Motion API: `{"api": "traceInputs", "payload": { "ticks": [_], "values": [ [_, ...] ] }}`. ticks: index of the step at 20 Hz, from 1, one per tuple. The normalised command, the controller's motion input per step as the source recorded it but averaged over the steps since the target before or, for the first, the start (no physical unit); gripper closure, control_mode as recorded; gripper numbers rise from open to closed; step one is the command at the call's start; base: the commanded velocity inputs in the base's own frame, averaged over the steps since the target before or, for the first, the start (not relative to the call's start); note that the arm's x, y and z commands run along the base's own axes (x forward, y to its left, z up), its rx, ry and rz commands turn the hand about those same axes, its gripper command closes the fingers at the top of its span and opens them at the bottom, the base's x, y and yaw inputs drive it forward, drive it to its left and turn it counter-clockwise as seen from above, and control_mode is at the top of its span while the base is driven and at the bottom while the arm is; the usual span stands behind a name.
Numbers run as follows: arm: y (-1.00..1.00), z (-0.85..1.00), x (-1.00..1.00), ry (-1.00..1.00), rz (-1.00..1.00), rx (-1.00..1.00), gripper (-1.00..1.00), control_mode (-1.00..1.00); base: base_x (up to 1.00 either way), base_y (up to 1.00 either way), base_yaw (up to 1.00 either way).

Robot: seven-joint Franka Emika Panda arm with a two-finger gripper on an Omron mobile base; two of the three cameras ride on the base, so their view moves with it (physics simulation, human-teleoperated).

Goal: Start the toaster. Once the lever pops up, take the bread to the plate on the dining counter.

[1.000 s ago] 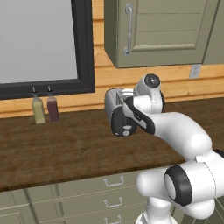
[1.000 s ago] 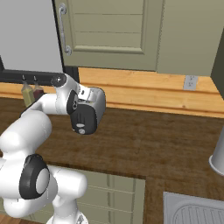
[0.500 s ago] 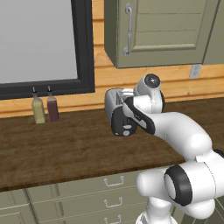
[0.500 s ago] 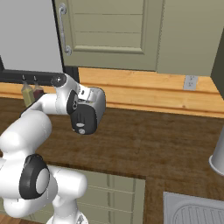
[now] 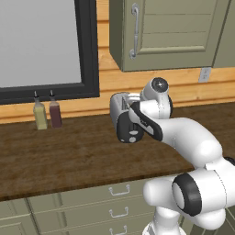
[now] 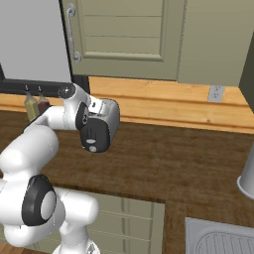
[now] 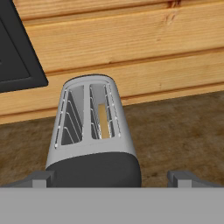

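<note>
The chrome toaster [image 7: 89, 131] stands on the dark wooden worktop by the wood wall, its black end face [image 5: 127, 130] turned toward me. A tan slice of bread [image 7: 103, 120] sits deep in the right-hand slot; the other slot is empty. Low on the black face is the small pale lever [image 6: 91, 143]. My gripper [image 7: 111, 178] hovers above and just in front of that black end, open wide, one fingertip to each side of the toaster and nothing between them. In the base views my hand [image 6: 82, 117] hangs close against the toaster [image 6: 110, 117]. The plate and the dining counter are out of view.
Two small bottles [image 5: 40, 114] [image 5: 55, 113] stand at the wall left of the toaster, under a black-framed window. A wall cabinet [image 5: 170, 32] hangs above. A sink [image 6: 221, 239] and a pale grey vessel [image 6: 246, 173] lie at the far right. Drawers run below the worktop.
</note>
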Motion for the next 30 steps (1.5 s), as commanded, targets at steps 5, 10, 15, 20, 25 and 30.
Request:
{"api": "traceInputs", "payload": {
  "ticks": [5, 10, 15, 20, 25, 30],
  "values": [
    [0.00, 0.00, 0.00, 0.00, 0.00, 0.00, -1.00, -1.00, 0.00, 0.00, 0.00],
    [0.00, 0.00, 0.00, 0.00, 0.00, 0.00, -1.00, -1.00, 0.00, 0.00, 0.00],
    [0.00, 0.00, 0.00, 0.00, 0.00, 0.00, -1.00, -1.00, 0.00, 0.00, 0.00],
    [0.00, 0.00, 0.00, 0.00, 0.00, 0.00, -1.00, -1.00, 0.00, 0.00, 0.00],
    [0.00, 0.00, 0.00, 0.00, 0.00, 0.00, -1.00, -1.00, 0.00, 0.00, 0.00],
    [0.00, 0.00, 0.00, 0.00, 0.00, 0.00, -1.00, -1.00, 0.00, 0.00, 0.00]
  ]
}}
